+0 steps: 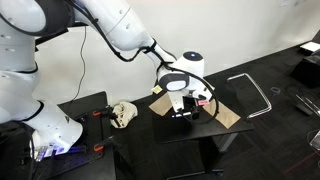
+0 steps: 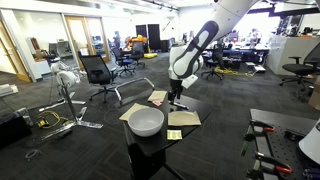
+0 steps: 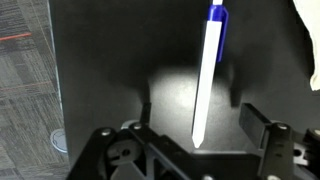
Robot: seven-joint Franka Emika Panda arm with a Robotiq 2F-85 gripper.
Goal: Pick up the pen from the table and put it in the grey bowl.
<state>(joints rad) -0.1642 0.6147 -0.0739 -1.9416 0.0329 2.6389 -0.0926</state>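
In an exterior view, the white arm [image 1: 120, 30] is reaching down over a small black bench [image 1: 215, 138]. The claw [image 1: 183, 112] is hanging just above the bench top. Brown paper [image 1: 228, 115] is lying flat on either side of the claw. The pen and the set of the jaws are too small to make out from here.

In an exterior view, the claw [image 2: 177, 102] is pointing straight down at the far part of the bench [image 2: 150, 148]. The grey bowl [image 2: 146, 122] is sitting upright near the claw, on the camera's side of it, and is showing nothing inside. A sheet of paper [image 2: 184, 118] is lying just beside the claw, and a small yellow note [image 2: 174, 134] is resting farther toward the camera. The pen is showing here on the bench, just below the claw.

In the wrist view, the claw [image 3: 180, 128] is standing with its jaws apart and gripping nothing. The pen [image 3: 207, 75] is lying flat on the dark bench [image 3: 110, 50]. Its white tip is pointing into the gap between the jaws and its blue cap is pointing away from the claw. Neither finger [image 3: 262, 122] is touching the pen. Grey carpet [image 3: 20, 80] is showing beyond the bench edge, off to one side of the claw.
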